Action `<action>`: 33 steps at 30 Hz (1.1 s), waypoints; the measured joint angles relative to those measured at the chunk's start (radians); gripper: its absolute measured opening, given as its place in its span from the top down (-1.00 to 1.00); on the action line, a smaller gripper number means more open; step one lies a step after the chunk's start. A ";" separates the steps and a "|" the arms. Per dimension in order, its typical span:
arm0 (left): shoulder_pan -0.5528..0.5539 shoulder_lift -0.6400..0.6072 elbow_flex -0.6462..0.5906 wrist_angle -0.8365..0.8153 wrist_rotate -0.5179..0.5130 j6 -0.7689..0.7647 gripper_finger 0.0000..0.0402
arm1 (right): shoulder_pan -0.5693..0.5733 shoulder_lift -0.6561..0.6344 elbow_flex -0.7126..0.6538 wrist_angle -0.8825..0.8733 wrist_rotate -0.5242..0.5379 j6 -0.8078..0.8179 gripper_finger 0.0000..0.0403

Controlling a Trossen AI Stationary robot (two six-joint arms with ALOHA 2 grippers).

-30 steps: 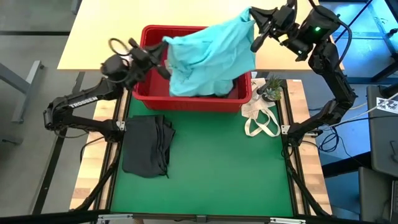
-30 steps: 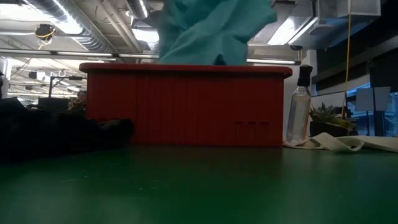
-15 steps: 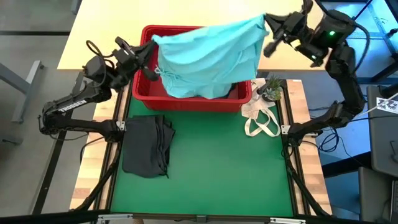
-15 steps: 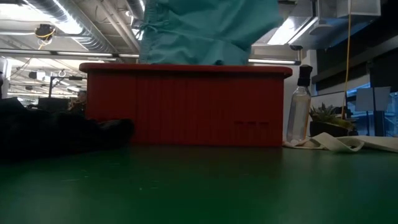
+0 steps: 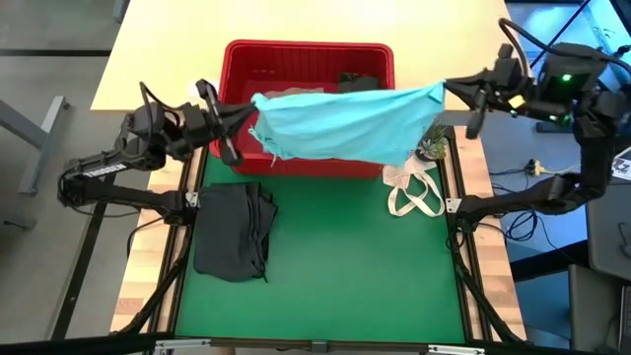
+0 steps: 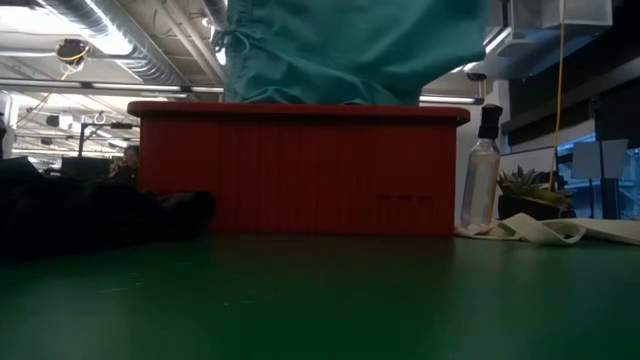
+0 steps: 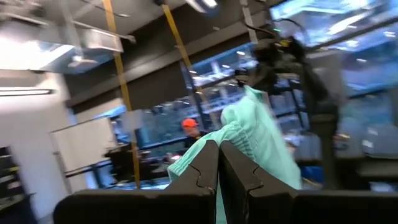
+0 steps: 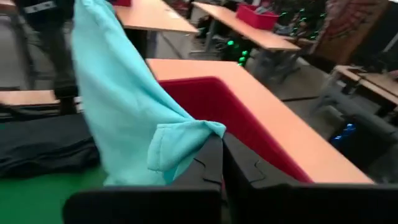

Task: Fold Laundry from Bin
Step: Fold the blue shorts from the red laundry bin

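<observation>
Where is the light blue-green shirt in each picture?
High view: the teal garment hangs stretched between the left gripper and right gripper, over the red bin's near side.
Low view: top centre, above the bin.
Left wrist view: centre, pinched in the gripper.
Right wrist view: left of centre, beside the bin.
Shared landmark: the red bin, except in the left wrist view.

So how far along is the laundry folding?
Done: a dark garment lies folded on the green mat. In hand: the teal garment hangs stretched between the left gripper and right gripper, jaws shut on its corners, above the red bin. Left: a dark piece remains inside.
</observation>
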 joint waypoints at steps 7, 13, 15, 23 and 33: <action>-0.088 0.000 0.000 -0.103 0.032 -0.002 1.00 | 0.000 -0.052 -0.006 -0.055 -0.155 0.083 1.00; -0.180 0.000 0.000 -0.223 0.067 -0.028 1.00 | 0.000 -0.149 -0.234 -0.009 -0.213 0.148 1.00; -0.214 0.000 0.000 -0.258 0.070 -0.052 1.00 | 0.000 -0.200 -0.362 0.072 -0.231 0.165 1.00; -0.340 0.000 0.000 -0.424 0.070 -0.135 1.00 | 0.000 -0.414 -0.828 0.366 -0.345 0.260 1.00; -0.445 0.030 0.001 -0.559 0.059 -0.317 1.00 | 0.000 -0.607 -1.119 0.420 -0.358 0.393 1.00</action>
